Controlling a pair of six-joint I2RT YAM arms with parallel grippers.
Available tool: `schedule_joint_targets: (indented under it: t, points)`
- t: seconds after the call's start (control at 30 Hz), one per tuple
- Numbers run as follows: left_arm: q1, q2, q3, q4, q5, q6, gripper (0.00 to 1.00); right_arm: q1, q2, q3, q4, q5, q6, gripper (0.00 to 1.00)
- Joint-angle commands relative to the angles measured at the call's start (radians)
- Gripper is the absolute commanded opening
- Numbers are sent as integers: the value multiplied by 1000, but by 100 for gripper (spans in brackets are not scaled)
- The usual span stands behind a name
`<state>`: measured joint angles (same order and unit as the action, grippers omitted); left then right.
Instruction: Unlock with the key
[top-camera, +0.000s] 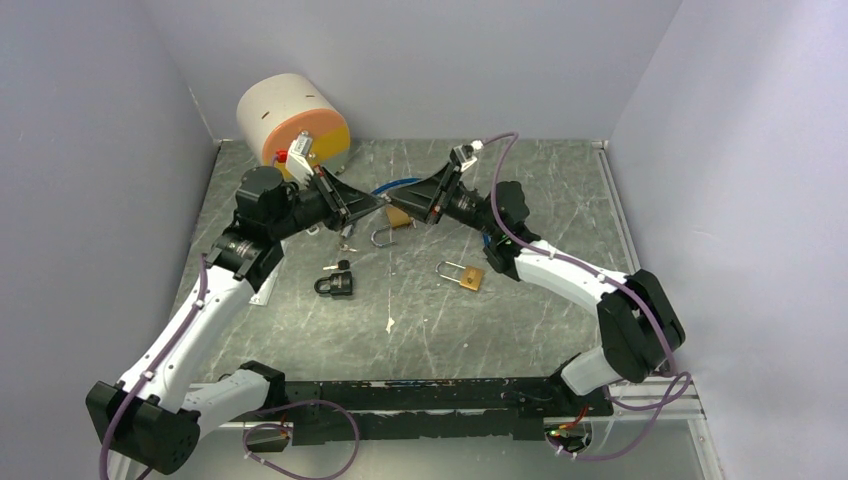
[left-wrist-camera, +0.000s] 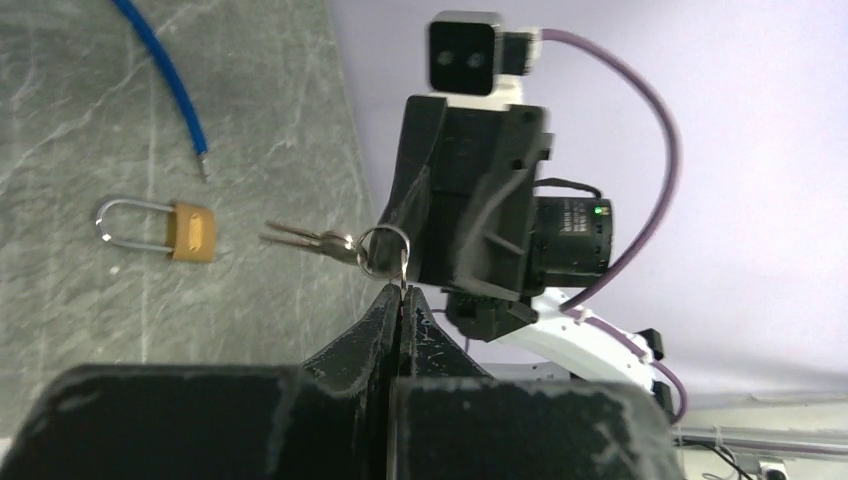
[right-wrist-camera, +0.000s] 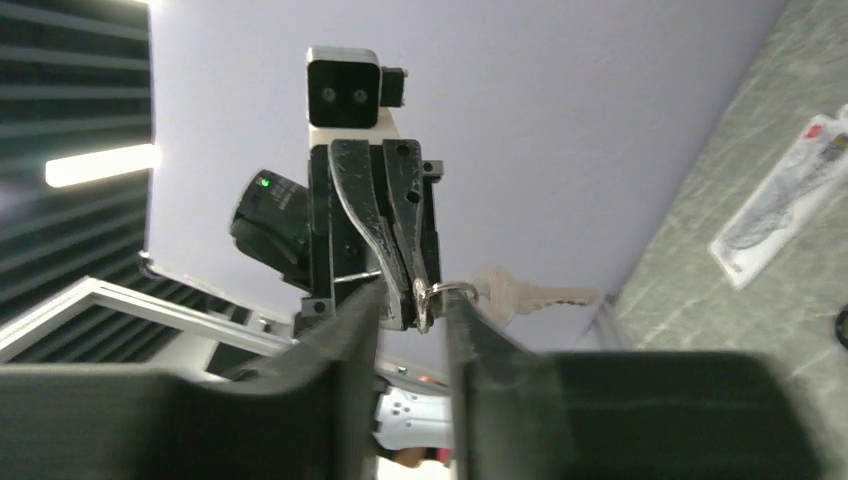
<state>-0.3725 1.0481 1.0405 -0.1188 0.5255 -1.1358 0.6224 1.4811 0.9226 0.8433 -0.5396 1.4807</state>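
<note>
grey marbled table (top-camera: 560, 200). far left corner: cream and yellow cylinder (top-camera: 290, 120). mid-table: black padlock (top-camera: 336, 284), brass padlock (top-camera: 463, 275) to its right, well apart. second brass padlock (left-wrist-camera: 192, 231) farther back, blue cable (left-wrist-camera: 160, 70) near it. small white scrap (top-camera: 390, 323) toward near edge.

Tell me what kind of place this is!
Probably a robot testing lab. Two robot arms are bolted to a table boxed in by plain walls. Padlocks lie on it, and the left gripper pinches some keys.
</note>
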Motion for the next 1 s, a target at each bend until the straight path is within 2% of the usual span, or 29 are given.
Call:
schedule_joint_targets:
  t: [0.0,0.07,0.13,0.27,0.33,0.47,0.57,0.73,0.87,0.97]
  points:
    - [4,-4,90,-147,-20,91,2,-41,-64,-29,-9,1,-56,48]
    - [6,5,145,-251,-21,141,3,-70,-118,-57,-90,22,-125,58]
    - [7,21,194,-349,-17,172,2,-87,-181,-66,-188,35,-235,61]
    - [19,81,301,-525,23,157,3,-69,-271,1,-423,66,-586,60]
    - [28,111,353,-615,41,127,2,-38,-283,63,-523,75,-772,60]
    - [82,159,394,-721,146,61,2,26,-259,185,-660,91,-1042,56]
    - [115,166,373,-720,227,15,2,60,-232,225,-658,55,-1177,54]
    - [133,168,352,-768,278,-31,3,140,-210,169,-540,13,-1357,53]
    - [142,170,346,-802,293,-55,3,204,-202,103,-449,41,-1527,53]
    - [149,170,357,-862,289,-49,3,239,-205,56,-366,101,-1649,46]
